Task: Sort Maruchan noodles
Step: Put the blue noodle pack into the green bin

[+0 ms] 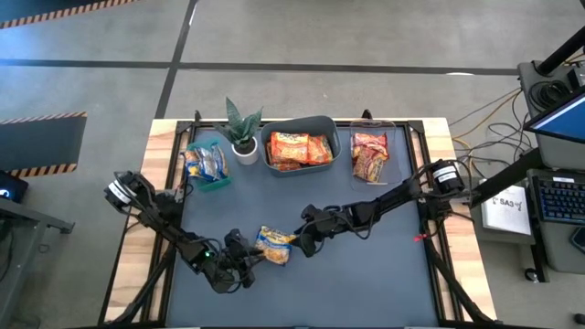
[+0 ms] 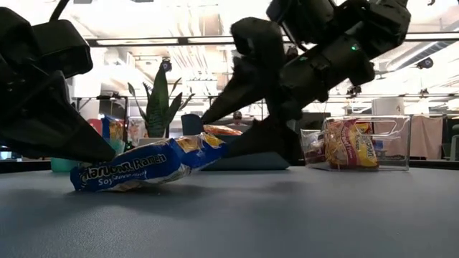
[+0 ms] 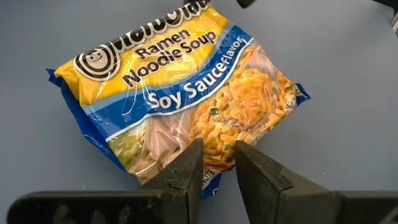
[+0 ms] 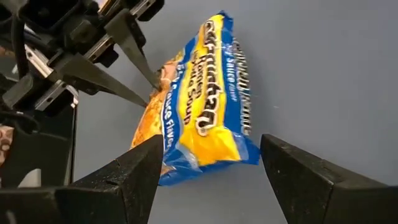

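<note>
One silver-blue-yellow Maruchan noodles packet (image 1: pixel 274 245) (image 2: pixel 143 166) sits tilted at the table's near middle. My left gripper (image 1: pixel 245 260) (image 3: pixel 217 152) is shut on its edge. My right gripper (image 1: pixel 303 241) (image 4: pixel 211 146) is open, one finger on either side of the packet's (image 4: pixel 205 99) opposite end. Along the far edge, blue packets lie in a teal bin (image 1: pixel 206 164), orange ones in a grey bin (image 1: pixel 297 149) and red ones in a clear bin (image 1: pixel 370 155). My left gripper pinches the packet's edge (image 3: pixel 217 163) below the noodle picture, near a corner, between its two fingers. The fingers (image 4: pixel 140 78) slant down from the table's left. The packet is tilted: its left end (image 2: pixel 90 183) rests on the table and the other end (image 2: pixel 211 143) is raised. I cannot tell whether my right gripper touches the packet.
A potted green plant (image 1: pixel 242 128) stands between the teal and grey bins. The dark mat (image 1: pixel 366 274) is bare to the right of the packet and toward the near edge. Wooden table edges (image 1: pixel 137 228) flank the mat.
</note>
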Tool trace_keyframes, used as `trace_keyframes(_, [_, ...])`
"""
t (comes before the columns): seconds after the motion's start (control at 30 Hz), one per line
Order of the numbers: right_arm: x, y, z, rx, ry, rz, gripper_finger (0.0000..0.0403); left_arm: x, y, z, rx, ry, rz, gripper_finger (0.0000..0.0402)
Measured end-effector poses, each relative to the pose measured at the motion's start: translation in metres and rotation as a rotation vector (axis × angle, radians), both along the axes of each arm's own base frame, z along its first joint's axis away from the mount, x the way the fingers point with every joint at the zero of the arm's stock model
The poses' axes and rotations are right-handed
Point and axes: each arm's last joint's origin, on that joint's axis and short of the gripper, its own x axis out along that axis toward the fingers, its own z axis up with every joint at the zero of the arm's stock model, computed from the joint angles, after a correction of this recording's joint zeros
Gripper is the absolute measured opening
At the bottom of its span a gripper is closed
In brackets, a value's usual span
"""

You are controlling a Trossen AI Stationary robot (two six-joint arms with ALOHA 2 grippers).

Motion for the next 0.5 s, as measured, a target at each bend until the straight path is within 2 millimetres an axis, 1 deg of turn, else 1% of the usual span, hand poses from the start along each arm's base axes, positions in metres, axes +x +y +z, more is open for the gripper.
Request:
trace_keyframes(0.3, [0.022,0.004,-0.005,-0.007,0.010,0.046,0.0270,-0.001,-0.001,-0.002,-0.008,-0.001,0.009,0.0077])
trace_keyframes(0.4, [0.028,0.005,-0.003,-0.013,-0.003,0.062,0.0266,-0.001,-0.001,-0.002,-0.006,-0.001,0.007,0.0077])
trace_keyframes(0.5, [0.031,0.006,-0.002,-0.020,-0.009,0.069,0.0253,-0.002,-0.001,-0.002,-0.003,-0.002,0.009,0.0077])
